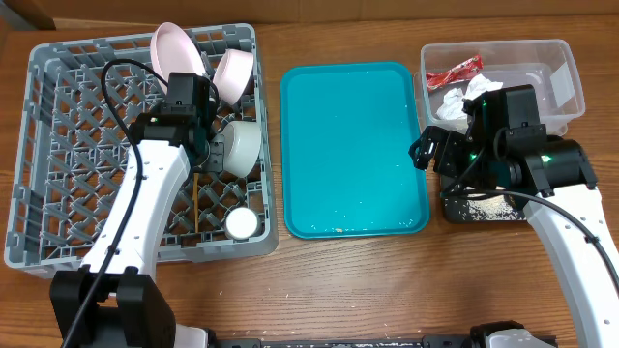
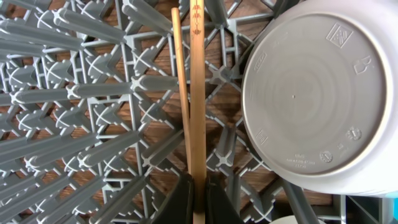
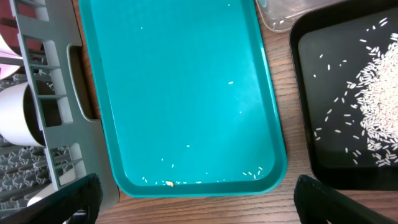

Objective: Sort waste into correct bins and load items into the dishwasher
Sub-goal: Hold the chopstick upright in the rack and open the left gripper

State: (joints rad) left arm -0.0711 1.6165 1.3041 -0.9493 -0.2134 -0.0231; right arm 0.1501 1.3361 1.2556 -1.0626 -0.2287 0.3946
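My left gripper [image 1: 198, 159] is shut on the pair of wooden chopsticks [image 1: 195, 203] low over the lattice floor of the grey dish rack [image 1: 58, 145]. The left wrist view shows the jaws [image 2: 198, 199] pinching the chopsticks [image 2: 197, 93], which lie along the rack's pegs [image 2: 74, 93] beside an upturned white bowl [image 2: 317, 93]. Two pink plates [image 1: 179, 48] stand at the rack's back, and a white bowl [image 1: 242, 145] and a small cup [image 1: 242, 224] sit on its right. My right gripper [image 1: 426, 155] is open and empty, hovering over the near right edge of the teal tray [image 3: 180, 93]; its fingers [image 3: 199, 193] are spread wide.
The clear tub [image 1: 542, 58] at the back right holds the red wrapper [image 1: 455, 72] and white tissue [image 1: 464, 97]. The black tray [image 3: 305, 124] in front of it holds white rice [image 3: 379, 99]. A few rice grains lie along the teal tray's [image 1: 348, 145] near edge.
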